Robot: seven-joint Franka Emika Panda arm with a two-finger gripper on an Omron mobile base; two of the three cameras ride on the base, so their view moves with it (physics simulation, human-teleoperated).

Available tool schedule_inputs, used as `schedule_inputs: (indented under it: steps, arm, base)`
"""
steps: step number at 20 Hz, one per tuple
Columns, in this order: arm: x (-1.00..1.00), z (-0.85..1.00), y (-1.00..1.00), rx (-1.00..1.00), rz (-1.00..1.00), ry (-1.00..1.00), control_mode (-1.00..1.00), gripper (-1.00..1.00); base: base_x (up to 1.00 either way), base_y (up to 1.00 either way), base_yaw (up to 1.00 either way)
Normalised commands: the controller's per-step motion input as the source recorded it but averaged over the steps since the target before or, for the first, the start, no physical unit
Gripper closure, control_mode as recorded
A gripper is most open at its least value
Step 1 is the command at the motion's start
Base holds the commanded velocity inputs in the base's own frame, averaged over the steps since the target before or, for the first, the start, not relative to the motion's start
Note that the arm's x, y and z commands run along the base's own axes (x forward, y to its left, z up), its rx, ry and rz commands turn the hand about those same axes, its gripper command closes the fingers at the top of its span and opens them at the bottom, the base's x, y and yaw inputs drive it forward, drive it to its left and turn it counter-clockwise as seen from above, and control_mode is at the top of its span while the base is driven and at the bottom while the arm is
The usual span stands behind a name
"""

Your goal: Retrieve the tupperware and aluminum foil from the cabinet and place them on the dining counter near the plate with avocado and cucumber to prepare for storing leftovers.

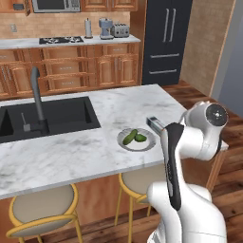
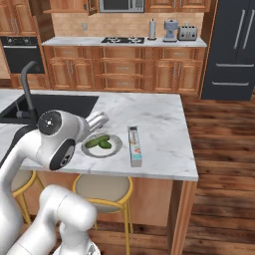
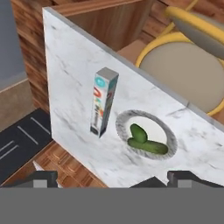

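From my right base camera I see the aluminum foil (image 2: 134,146) lying flat on the desk (image 2: 164,124), just right of the plate (image 2: 112,149), close beside it but not touching. Its long side runs from near to far. The plate carries two dark green food pieces (image 2: 99,143) that touch one another. In the left base camera the foil carton (image 1: 155,124) is partly hidden behind my arm, and the plate (image 1: 124,144) sits near the desk's front edge, right of the dark sink (image 1: 52,116) and black faucet (image 1: 37,102). The hand camera looks down on the carton (image 3: 103,101) and plate (image 3: 124,119). My jaws stand wide open and hold nothing; the fingertips (image 3: 186,176) hang above the desk, well clear of both.
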Motion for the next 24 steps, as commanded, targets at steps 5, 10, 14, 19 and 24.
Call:
schedule_inputs:
  steps: [5,10,14,19,24]
  arm:
    - [0.00,0.00,0.00,0.00,0.00,0.00,1.00,-1.00]
    - [0.00,0.00,0.00,0.00,0.00,0.00,1.00,-1.00]
    - [0.00,0.00,0.00,0.00,0.00,0.00,1.00,-1.00]
    - [0.00,0.00,0.00,0.00,0.00,0.00,1.00,-1.00]
    - [0.00,0.00,0.00,0.00,0.00,0.00,1.00,-1.00]
  base:
    - [0.00,-0.80,-0.09]
    - [0.00,-1.00,-0.18]
    - [0.09,-1.00,-0.21]
    - [0.31,-1.00,-0.20]
    - [0.60,-1.00,-0.16]
